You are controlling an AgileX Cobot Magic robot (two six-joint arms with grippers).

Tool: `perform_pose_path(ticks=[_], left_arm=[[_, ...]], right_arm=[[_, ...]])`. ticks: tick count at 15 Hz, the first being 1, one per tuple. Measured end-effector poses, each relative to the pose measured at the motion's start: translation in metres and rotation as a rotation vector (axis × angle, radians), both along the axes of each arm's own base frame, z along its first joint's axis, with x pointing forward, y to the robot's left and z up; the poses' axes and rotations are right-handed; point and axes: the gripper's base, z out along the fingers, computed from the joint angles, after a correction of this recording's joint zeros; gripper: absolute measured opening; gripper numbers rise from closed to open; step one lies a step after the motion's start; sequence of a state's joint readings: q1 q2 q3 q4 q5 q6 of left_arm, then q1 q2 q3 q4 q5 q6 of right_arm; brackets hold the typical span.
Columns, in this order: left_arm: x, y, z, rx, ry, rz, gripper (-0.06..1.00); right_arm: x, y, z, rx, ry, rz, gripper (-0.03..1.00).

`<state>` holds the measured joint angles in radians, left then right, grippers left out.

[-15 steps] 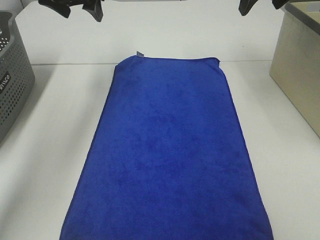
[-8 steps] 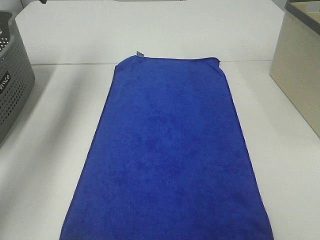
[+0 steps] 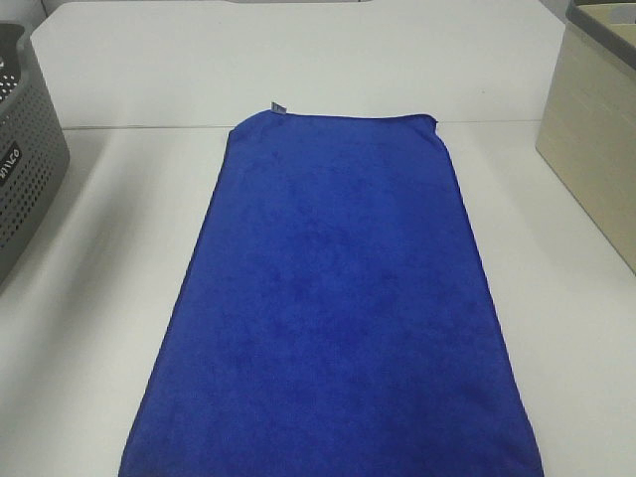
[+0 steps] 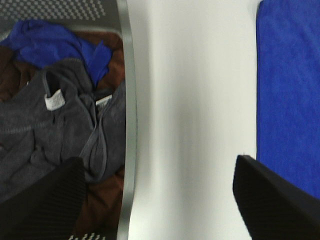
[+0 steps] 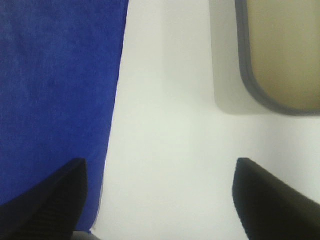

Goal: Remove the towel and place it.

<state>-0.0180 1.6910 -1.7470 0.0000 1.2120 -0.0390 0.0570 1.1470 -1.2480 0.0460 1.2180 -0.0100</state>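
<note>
The royal-blue towel (image 3: 338,308) lies spread flat down the middle of the white table, with a small white tag (image 3: 279,106) at its far left corner. Its edge shows in the left wrist view (image 4: 287,90) and in the right wrist view (image 5: 55,95). Neither gripper shows in the exterior high view. My left gripper (image 4: 157,200) is open and empty, high over bare table between the grey basket (image 4: 126,100) and the towel. My right gripper (image 5: 160,197) is open and empty, high over bare table beside the towel's right edge.
The grey perforated basket (image 3: 25,149) stands at the left table edge and holds grey, brown and blue cloths (image 4: 55,115). A beige bin (image 3: 596,129) with a grey rim stands at the right; it also shows in the right wrist view (image 5: 280,55).
One second ago both grippers hung at the top edge of the exterior high view. They have since left that view. The towel has not moved.
</note>
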Motion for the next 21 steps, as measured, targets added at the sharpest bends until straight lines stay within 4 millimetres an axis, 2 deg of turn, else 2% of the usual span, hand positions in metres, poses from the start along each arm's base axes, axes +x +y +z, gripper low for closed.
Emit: perform_pose_path(ticks=[2,4,8,9,11,15,18,21], left_arm=[[-0.046,0.001,0.003,0.0,0.003,0.0,0.76],[-0.094,0.002,0.008,-0.002,-0.053,0.003,0.76],[-0.179,0.003,0.003,-0.006,-0.183,0.004,0.76],[-0.218,0.005,-0.005,0.011,-0.254,-0.005,0.76],[-0.256,0.006,-0.019,0.02,-0.321,-0.008,0.76],[-0.326,0.011,-0.043,0.067,-0.505,0.005,0.76],[-0.357,0.013,-0.059,0.083,-0.572,0.017,0.76],[-0.383,0.014,-0.072,0.08,-0.631,0.026,0.76]], right_arm=[[-0.048,-0.003,-0.01,0.004,-0.033,0.0,0.75],[-0.091,-0.005,-0.011,0.013,-0.122,-0.001,0.75],[-0.166,-0.009,-0.016,0.054,-0.338,-0.039,0.75],[-0.188,-0.01,-0.027,0.061,-0.398,-0.039,0.75],[-0.201,-0.011,-0.041,0.059,-0.427,-0.036,0.75],[-0.216,-0.012,-0.08,0.028,-0.436,0.006,0.75],[-0.223,-0.012,-0.103,0.016,-0.454,0.022,0.75],[-0.217,-0.012,-0.124,-0.009,-0.422,0.052,0.75]])
